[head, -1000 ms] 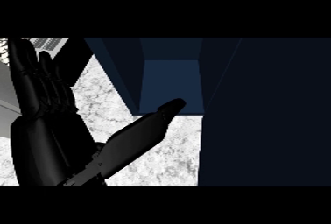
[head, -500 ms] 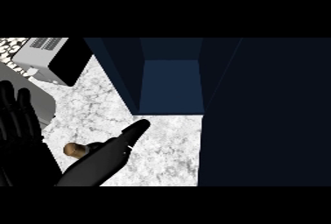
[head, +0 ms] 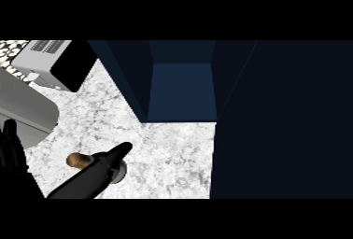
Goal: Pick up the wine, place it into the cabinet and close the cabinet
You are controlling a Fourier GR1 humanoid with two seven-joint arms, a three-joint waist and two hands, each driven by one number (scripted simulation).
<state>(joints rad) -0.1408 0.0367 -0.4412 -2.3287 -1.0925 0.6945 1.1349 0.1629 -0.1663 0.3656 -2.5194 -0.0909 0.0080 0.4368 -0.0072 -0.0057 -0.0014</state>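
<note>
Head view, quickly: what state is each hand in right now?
Left hand: open, fingers straight, holding nothing.
Right hand: not in view.

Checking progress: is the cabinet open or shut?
Open: the cabinet shows its blue inside, and the wine bottle is out on the counter.

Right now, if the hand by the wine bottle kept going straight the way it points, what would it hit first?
Probably the open cabinet. The hand points up and right across the bare counter toward the cabinet's opening, passing over the bottle. Depth is unclear, so it could pass above the counter.
</note>
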